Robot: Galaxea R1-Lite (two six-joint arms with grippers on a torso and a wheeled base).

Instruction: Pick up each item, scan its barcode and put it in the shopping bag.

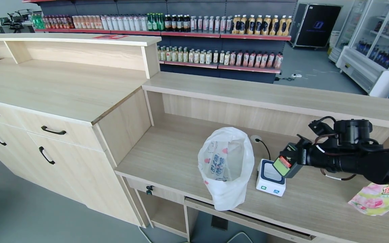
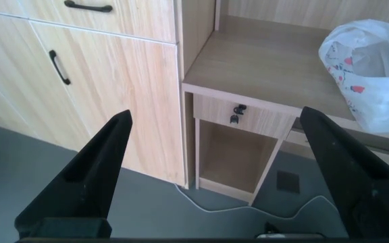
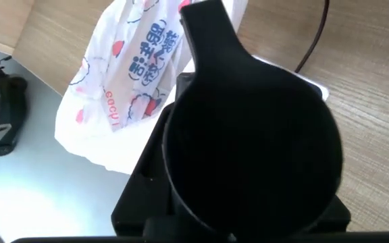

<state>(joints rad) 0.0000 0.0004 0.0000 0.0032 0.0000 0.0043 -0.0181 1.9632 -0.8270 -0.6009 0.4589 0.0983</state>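
My right gripper (image 1: pixel 291 161) is shut on a small dark item with a green and red label (image 1: pixel 285 164). It holds the item just above the white barcode scanner (image 1: pixel 270 178), label side toward my head camera. In the right wrist view the dark item (image 3: pixel 248 148) hides most of the scanner (image 3: pixel 318 85). The white plastic shopping bag (image 1: pixel 226 165) stands open on the counter, directly left of the scanner. A pink and green packet (image 1: pixel 380 198) lies at the counter's right. My left gripper (image 2: pixel 216 116) hangs open and empty above counter height, in front of the cabinet.
The wooden counter (image 1: pixel 167 155) has a raised back ledge and a taller cabinet (image 1: pixel 62 91) with drawers on its left. The scanner's black cable (image 1: pixel 264 145) runs to a hole in the counter. Shelves of bottles (image 1: pixel 214 37) stand far behind.
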